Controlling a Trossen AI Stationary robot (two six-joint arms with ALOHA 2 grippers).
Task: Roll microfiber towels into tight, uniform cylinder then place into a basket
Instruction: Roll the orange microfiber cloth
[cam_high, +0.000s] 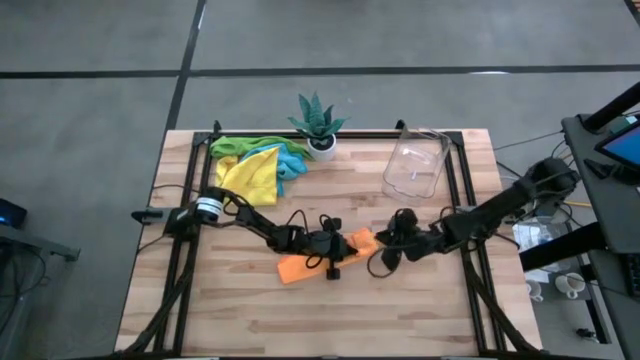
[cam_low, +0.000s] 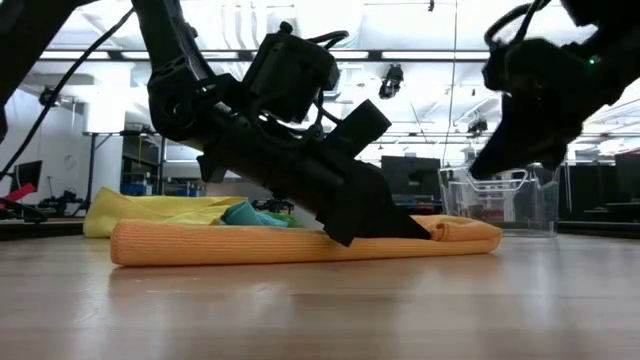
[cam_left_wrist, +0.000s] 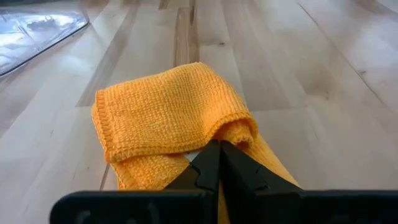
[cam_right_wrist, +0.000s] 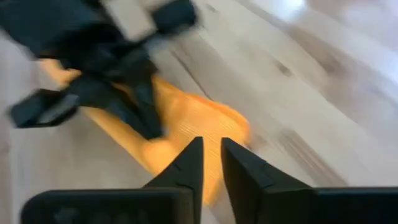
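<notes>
An orange towel (cam_high: 300, 264) lies partly rolled along the table's middle; it is a long low roll in the low view (cam_low: 250, 244). My left gripper (cam_high: 340, 246) is shut at the roll's right end, slanting down onto it. My right gripper (cam_high: 384, 254) hovers just right of that end, raised above the table (cam_low: 505, 120), its fingers a narrow gap apart and empty. More towels, yellow, green and light blue (cam_high: 255, 165), lie heaped at the far left. The clear basket (cam_high: 415, 165) stands at the far right. My left gripper has its shut fingertips (cam_left_wrist: 211, 158) on a bunched fold of the orange towel (cam_left_wrist: 236, 132) near the roll's right end. The fingers slant down from the table's left side, along the roll. The towel lies on the table, its folded-over layer (cam_left_wrist: 161, 112) just beyond the tips.
A green spiky plant in a white pot (cam_high: 320, 128) stands at the far edge between the towel heap and the basket. Black frame rails (cam_high: 462, 190) run along the table's sides. Bare wood lies toward the near edge (cam_high: 320, 320).
</notes>
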